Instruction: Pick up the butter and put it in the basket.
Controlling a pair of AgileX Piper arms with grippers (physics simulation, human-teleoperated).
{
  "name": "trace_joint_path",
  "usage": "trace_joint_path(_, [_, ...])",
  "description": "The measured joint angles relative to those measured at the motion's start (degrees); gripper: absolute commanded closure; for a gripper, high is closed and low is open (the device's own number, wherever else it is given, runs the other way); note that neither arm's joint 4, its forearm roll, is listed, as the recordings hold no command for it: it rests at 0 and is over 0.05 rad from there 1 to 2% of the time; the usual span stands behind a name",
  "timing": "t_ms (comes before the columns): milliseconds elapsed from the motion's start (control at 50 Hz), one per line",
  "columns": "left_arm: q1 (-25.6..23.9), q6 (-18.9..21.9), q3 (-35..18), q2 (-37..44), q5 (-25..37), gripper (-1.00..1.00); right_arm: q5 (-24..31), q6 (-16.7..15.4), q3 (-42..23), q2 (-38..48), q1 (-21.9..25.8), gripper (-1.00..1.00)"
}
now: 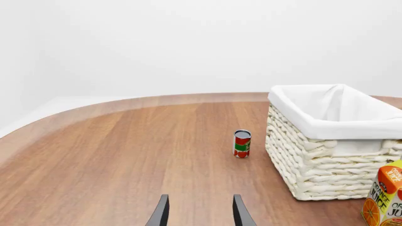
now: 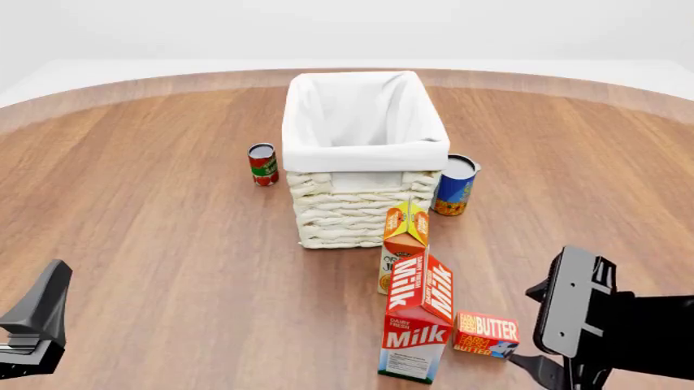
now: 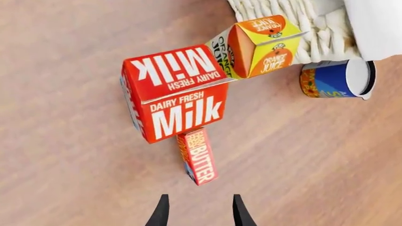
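Butter, small flat red-orange box (image 3: 198, 156), ungrasped beside red-white milk carton (image 2: 418, 325); right gripper (image 3: 197, 212) spread, approaching; needs lowering astride it.

A big basket (image 2: 366, 175) sits on the brown table (image 2: 152, 236). The milk carton (image 2: 418, 318) stands near the front, with the little butter box (image 2: 486, 334) right beside it. The right gripper (image 2: 568, 325) is close by.

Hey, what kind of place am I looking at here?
Likely a simulated tabletop test scene, not a real kitchen: a bare wooden table against blank white surroundings, groceries such as the butter and milk carton beside a basket, and two robot pincers.
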Motion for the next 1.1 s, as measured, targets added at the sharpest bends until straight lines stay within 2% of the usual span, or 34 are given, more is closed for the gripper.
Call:
trace_joint_path(600, [0.0, 0.0, 0.0, 0.0, 0.0, -1.00, -2.1, 0.6, 1.8, 1.0, 0.3, -1.00])
trace_joint_path(1100, [0.0, 0.0, 0.0, 0.0, 0.0, -1.00, -3.8, -0.2, 1.0, 4.1, 0.0, -1.00])
